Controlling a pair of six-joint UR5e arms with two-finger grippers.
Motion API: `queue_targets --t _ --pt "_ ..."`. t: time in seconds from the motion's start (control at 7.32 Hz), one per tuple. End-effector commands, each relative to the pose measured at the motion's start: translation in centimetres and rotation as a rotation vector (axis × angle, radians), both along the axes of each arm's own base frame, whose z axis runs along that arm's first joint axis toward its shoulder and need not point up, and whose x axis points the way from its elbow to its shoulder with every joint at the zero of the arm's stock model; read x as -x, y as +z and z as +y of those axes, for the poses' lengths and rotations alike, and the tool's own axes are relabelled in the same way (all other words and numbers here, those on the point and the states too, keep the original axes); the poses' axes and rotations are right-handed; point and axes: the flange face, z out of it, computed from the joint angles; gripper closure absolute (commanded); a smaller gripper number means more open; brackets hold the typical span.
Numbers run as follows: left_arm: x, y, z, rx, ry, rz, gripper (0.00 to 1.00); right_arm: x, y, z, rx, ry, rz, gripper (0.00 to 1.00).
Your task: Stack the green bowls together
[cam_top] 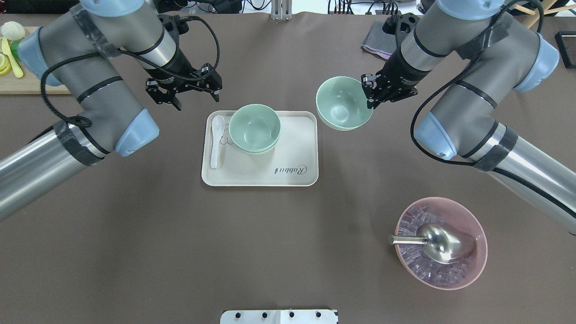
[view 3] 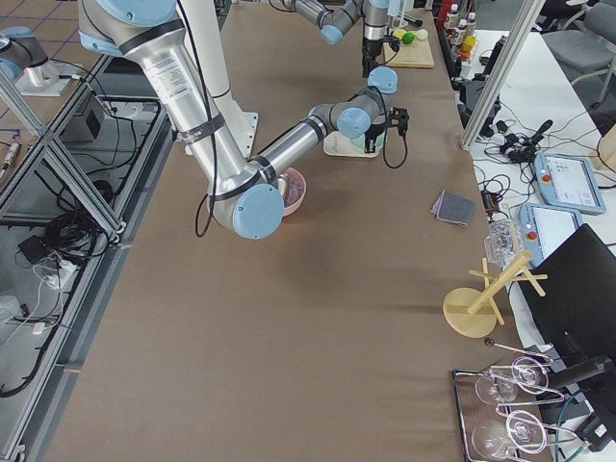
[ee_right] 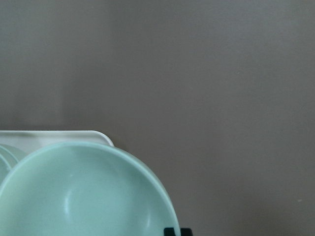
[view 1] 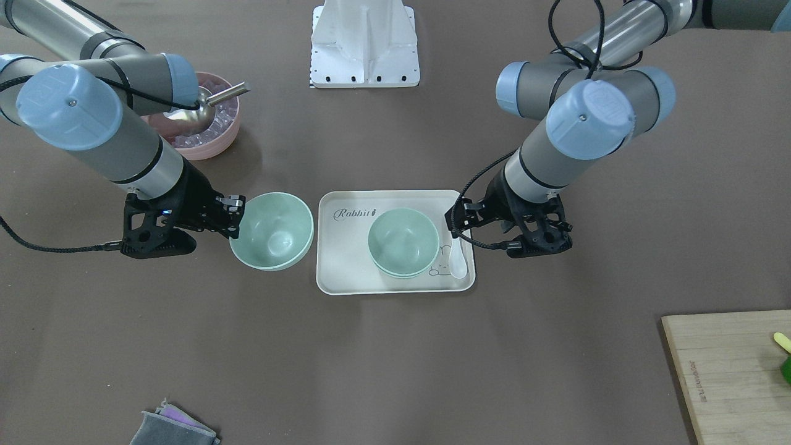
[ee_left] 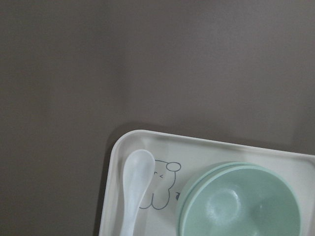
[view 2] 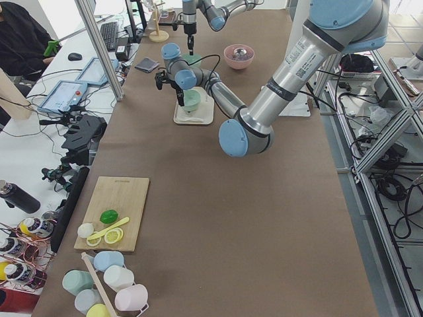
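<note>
Two green bowls (cam_top: 254,128) sit nested, one inside the other, on a cream tray (cam_top: 270,175); they also show in the front view (view 1: 403,242) and the left wrist view (ee_left: 241,206). My right gripper (cam_top: 370,96) is shut on the rim of the third green bowl (cam_top: 344,109) and holds it slightly tilted just off the tray's right edge. That bowl also shows in the front view (view 1: 272,230) and in the lower left of the right wrist view (ee_right: 83,196). My left gripper (cam_top: 185,95) is open and empty, beyond the tray's far left corner.
A white spoon (cam_top: 216,139) lies on the tray's left side. A pink bowl with ice and a metal scoop (cam_top: 441,243) stands near right. A cutting board with lemon pieces (cam_top: 18,58) is far left. A grey cloth (cam_top: 378,40) lies far right.
</note>
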Motion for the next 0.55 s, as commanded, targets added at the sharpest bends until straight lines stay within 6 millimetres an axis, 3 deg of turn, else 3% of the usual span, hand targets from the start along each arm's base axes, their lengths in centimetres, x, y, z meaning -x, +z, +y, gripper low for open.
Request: queue_targets --t 0.0,0.14,0.41 --pt "5.5 2.5 1.3 -0.076 0.018 -0.026 0.02 3.4 -5.8 -1.4 0.034 0.039 -0.03 1.0" --pt "6.8 3.1 1.2 -0.08 0.008 -0.031 0.02 4.9 -7.5 -1.4 0.016 0.037 -0.03 1.0" --pt "7.1 3.3 1.5 -0.079 0.007 -0.03 0.02 8.3 -11.1 0.0 0.006 0.023 0.006 1.0"
